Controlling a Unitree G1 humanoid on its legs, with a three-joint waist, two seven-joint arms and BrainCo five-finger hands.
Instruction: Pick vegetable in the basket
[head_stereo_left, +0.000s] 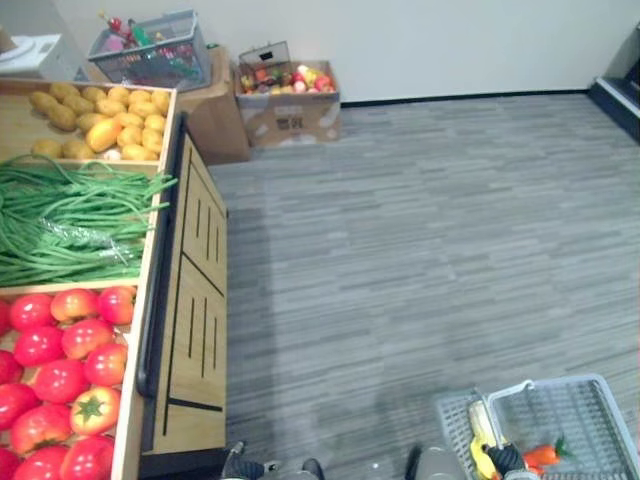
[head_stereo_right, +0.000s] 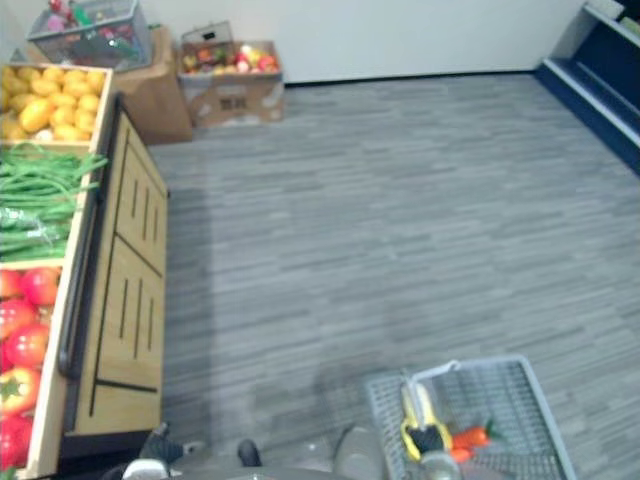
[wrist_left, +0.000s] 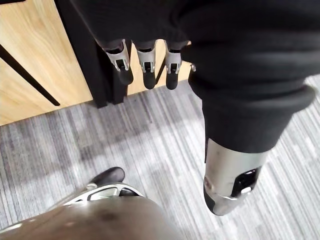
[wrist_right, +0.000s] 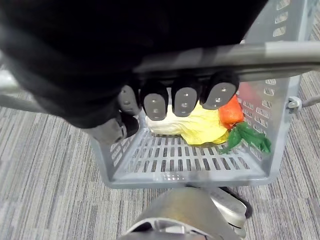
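A wooden stand (head_stereo_left: 185, 300) on my left holds potatoes (head_stereo_left: 100, 115), green beans (head_stereo_left: 70, 215) and red tomatoes (head_stereo_left: 60, 360). At the lower right hangs a grey plastic basket (head_stereo_left: 590, 385), and my right hand (wrist_right: 185, 100) is shut round its handle (wrist_right: 280, 50). Inside the basket lie a yellow napa cabbage (wrist_right: 200, 127) and an orange carrot (wrist_right: 231, 112) with green leaves. My left hand (wrist_left: 145, 60) hangs beside the stand's wooden side, its fingers relaxed and holding nothing.
Cardboard boxes (head_stereo_left: 287, 110) with toy fruit stand against the back wall, and another grey basket (head_stereo_left: 150, 50) sits on a box beside them. Grey carpet (head_stereo_left: 420, 250) stretches to the right of the stand. A dark shelf (head_stereo_right: 600, 80) edges the far right.
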